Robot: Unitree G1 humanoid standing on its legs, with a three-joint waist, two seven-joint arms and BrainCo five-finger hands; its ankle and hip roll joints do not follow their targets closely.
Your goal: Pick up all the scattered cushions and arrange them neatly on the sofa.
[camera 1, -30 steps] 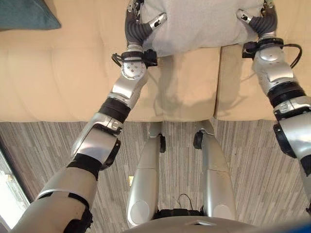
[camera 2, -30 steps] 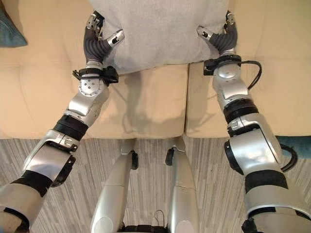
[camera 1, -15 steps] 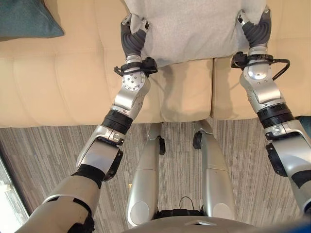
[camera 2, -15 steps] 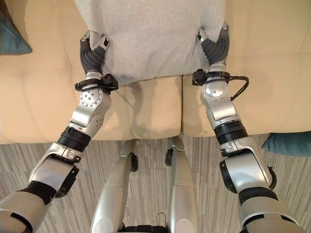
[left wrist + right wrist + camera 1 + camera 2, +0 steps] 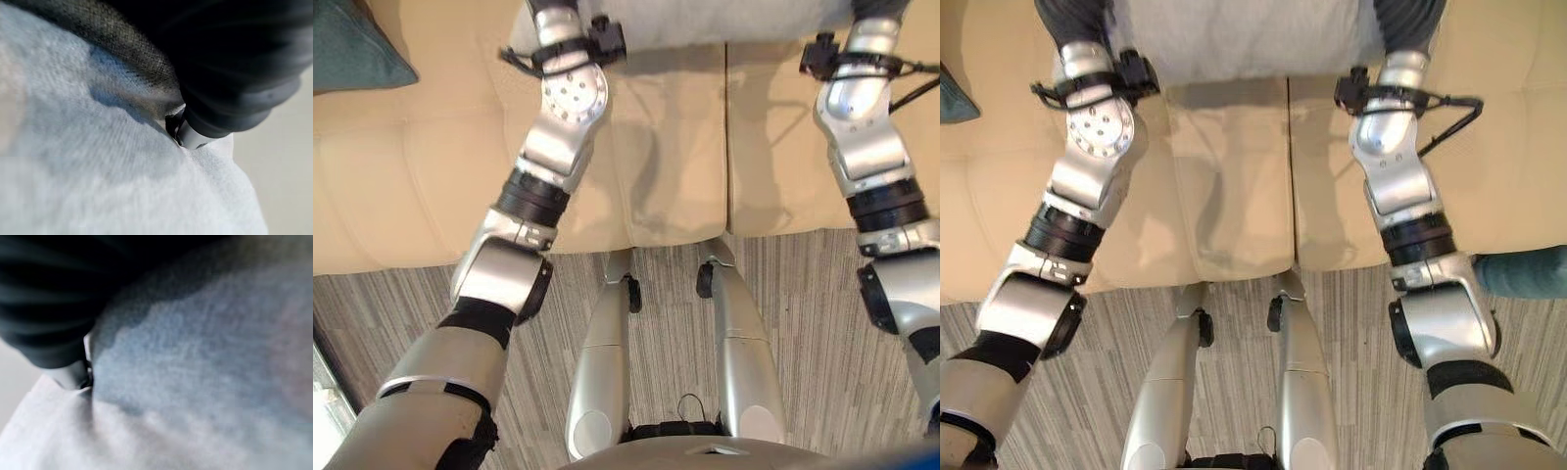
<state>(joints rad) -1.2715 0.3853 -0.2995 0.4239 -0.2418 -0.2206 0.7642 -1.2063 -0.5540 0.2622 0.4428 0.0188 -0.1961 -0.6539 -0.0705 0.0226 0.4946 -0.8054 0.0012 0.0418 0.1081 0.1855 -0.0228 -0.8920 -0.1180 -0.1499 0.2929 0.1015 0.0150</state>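
A large light grey cushion (image 5: pixel 1244 39) is up above the beige sofa seat (image 5: pixel 1234 196) at the top of the eye views, held between my two arms. My left hand (image 5: pixel 1077 20) is at its left end and my right hand (image 5: pixel 1410 20) at its right end; both run off the top edge there. In the left wrist view the dark cover of my left hand (image 5: pixel 234 58) presses into the grey cushion (image 5: pixel 98 186). In the right wrist view my right hand (image 5: pixel 49 293) presses into the cushion (image 5: pixel 220 382) the same way.
A teal cushion (image 5: pixel 352 44) lies on the sofa at the far left. Another teal cushion (image 5: pixel 1528 269) lies on the striped grey carpet (image 5: pixel 1116 313) by the sofa's front edge at the right. A seam (image 5: pixel 1291 166) splits the seat into two pads.
Both arms have risen, taking the grey cushion with them. The hands and most of the cushion have passed the top edge. The camera has shifted too.
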